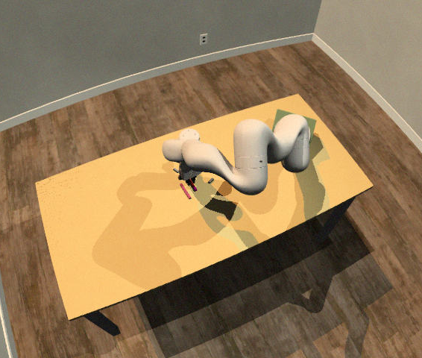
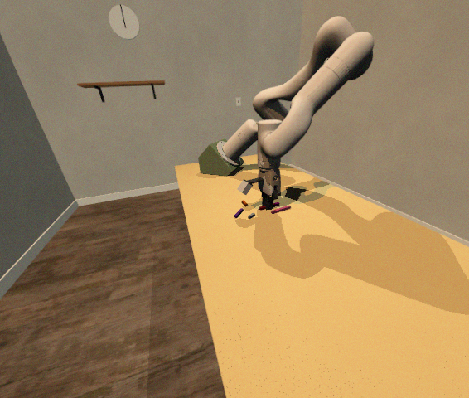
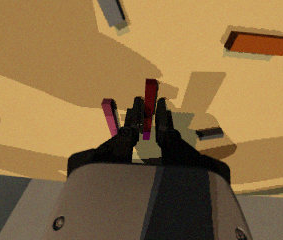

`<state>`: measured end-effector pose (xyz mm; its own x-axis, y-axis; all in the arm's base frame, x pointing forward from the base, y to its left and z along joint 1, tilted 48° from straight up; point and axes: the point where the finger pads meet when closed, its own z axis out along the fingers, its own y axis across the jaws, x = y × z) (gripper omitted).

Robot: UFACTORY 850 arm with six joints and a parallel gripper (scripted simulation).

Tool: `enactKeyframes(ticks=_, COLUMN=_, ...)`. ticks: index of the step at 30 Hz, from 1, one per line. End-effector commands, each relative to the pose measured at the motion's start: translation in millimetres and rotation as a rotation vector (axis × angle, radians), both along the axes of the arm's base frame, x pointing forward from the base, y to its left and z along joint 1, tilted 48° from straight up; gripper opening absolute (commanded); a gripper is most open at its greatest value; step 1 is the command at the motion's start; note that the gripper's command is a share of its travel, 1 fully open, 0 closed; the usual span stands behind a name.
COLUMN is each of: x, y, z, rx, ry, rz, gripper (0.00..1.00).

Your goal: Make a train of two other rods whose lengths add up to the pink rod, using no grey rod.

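Note:
My gripper points down at the table, its fingers a little apart and open. A red rod lies on the table between them. A short magenta rod lies straight behind it, end to end in one line. The pink rod lies just left of the fingers, slightly angled. From above, the gripper stands over the red rod, with the pink rod beside it. The side view shows the gripper and the pink rod.
An orange rod lies at the far right and a grey rod at the top left. A small dark rod lies close on the right. A purple rod lies left of the group. The arm's green base stands behind.

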<state>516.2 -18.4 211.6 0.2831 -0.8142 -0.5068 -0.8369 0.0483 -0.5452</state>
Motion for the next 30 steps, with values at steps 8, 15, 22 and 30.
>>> enactKeyframes(ticks=8, x=0.3, y=-0.4, z=0.4, rx=0.0, ry=-0.001, rz=-0.001, gripper=0.24)
enactKeyframes(ticks=15, x=-1.1, y=-2.2, z=2.5, rx=0.0, ry=-0.001, rz=-0.001, gripper=0.24)
enactKeyframes(ticks=22, x=-8.4, y=-11.1, z=12.8, rx=0.0, ry=-0.001, rz=-0.001, gripper=0.24)
enactKeyframes(ticks=30, x=-28.1, y=-35.5, z=40.9, rx=0.0, ry=-0.001, rz=-0.001, gripper=0.24)
